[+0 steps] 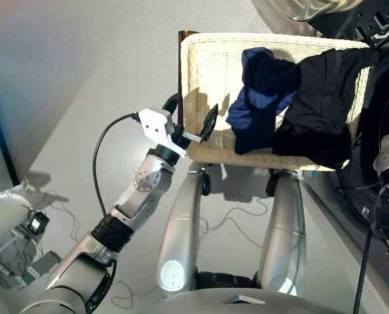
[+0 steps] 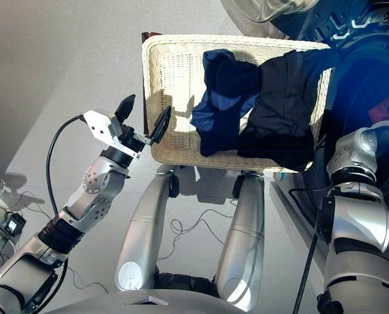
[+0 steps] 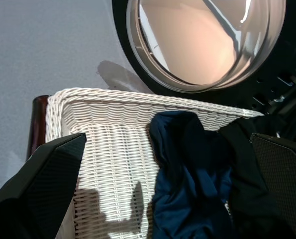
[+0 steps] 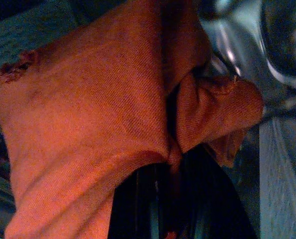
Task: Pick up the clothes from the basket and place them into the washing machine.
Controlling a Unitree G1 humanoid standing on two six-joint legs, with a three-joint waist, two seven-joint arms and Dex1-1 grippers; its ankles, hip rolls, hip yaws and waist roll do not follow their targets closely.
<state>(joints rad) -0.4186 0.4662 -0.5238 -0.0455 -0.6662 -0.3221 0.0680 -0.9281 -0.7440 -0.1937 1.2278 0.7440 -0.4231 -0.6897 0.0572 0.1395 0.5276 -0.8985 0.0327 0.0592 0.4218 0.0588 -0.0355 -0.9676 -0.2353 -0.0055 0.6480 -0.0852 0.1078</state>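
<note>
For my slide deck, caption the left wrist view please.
Open left gripper poised over the cream basket, navy garment and black garment inside, washing machine door beyond.

You have a smooth pale grey floor (image 1: 83,78) under the whole scene. Thin dark cables (image 1: 237,219) trail loosely across it, and a cluster of silver-grey equipment with small wires (image 1: 11,222) sits at the far left edge.

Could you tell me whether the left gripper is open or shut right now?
Open. The left gripper hangs at the basket rim with its two black fingers spread apart, nothing between them.
</note>
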